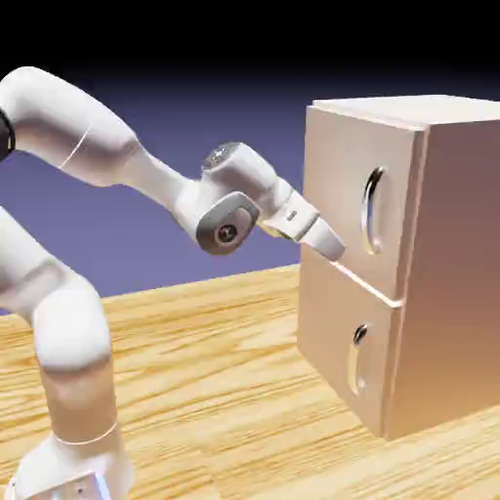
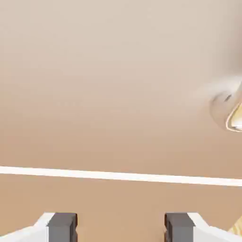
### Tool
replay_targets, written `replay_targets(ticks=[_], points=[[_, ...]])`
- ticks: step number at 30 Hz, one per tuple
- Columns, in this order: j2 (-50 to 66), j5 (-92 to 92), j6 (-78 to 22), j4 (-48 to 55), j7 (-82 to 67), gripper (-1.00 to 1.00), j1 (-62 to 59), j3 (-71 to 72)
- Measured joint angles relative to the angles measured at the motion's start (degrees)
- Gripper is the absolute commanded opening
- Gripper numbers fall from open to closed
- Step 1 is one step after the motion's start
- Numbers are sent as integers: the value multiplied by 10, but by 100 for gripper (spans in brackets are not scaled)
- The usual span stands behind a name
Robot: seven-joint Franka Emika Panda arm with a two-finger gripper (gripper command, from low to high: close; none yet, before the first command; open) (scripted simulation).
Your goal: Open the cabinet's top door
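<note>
The cabinet is seen standing on the wooden surface at the exterior view's right, and its top door is shut flush against the body. The gripper is brought right up to the lower left part of that door, close above the pale seam dividing it from the lower door; whether contact is made cannot be told. The top door's long silver handle is found above and to the right of the gripper, apart from it and ungrasped.

In the hand view, the frame is filled by tan door wood. The gripper is shown released, its two grey fingertips spread wide with only bare panel between them. The seam is crossed just above the tips, and the end of the handle is glimpsed at the right edge.
</note>
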Motion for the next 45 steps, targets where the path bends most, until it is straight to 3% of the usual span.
replay_targets(ticks=[45], points=[[-203,-1121,-99,77,-414,0,317,-389]])
